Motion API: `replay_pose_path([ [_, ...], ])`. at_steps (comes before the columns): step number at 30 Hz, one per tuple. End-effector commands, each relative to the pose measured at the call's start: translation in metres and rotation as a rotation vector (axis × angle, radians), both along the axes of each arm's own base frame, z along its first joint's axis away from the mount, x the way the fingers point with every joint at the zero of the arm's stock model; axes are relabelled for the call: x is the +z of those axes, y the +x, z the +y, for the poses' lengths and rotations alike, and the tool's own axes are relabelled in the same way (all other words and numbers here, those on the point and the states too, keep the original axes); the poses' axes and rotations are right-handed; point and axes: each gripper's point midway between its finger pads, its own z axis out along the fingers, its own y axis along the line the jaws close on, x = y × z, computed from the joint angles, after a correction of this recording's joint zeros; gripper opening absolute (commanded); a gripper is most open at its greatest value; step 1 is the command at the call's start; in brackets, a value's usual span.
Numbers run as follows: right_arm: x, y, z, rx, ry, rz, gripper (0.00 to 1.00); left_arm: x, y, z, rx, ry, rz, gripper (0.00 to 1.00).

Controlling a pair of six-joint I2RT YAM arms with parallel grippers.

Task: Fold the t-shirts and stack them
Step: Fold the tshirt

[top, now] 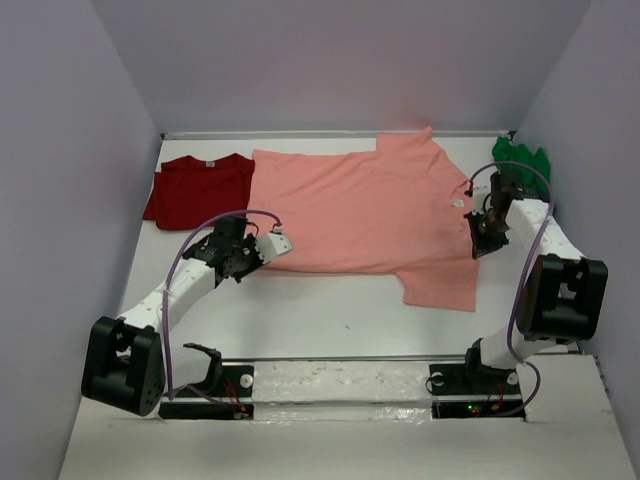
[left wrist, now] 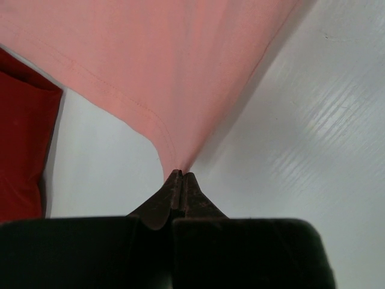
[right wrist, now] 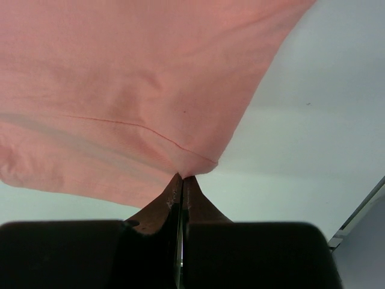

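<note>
The salmon-pink t-shirt (top: 360,205) lies spread across the middle of the white table (top: 320,315), one sleeve pointing toward me at the right. My left gripper (top: 258,260) is shut on the shirt's near-left hem corner; in the left wrist view the cloth (left wrist: 150,66) fans out from the pinched tips (left wrist: 181,175). On the shirt's right edge my right gripper (top: 478,243) is shut too, and the pink cloth (right wrist: 126,90) bunches at its closed tips (right wrist: 182,177). A dark red t-shirt (top: 198,188) (left wrist: 21,156) lies at the back left. The green t-shirt (top: 521,160) sits crumpled at the back right.
Grey walls close in the table on the left, back and right. A metal rail (top: 340,380) with both arm bases runs along the near edge. The pink shirt's left edge overlaps the dark red one slightly.
</note>
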Motion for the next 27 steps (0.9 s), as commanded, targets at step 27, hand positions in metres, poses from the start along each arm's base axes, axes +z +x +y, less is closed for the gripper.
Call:
replay_pose_path([
  [27, 0.031, 0.067, -0.012, -0.05, -0.039, -0.146, 0.0, 0.038, 0.062, 0.005, 0.133, 0.02, -0.208, 0.0],
])
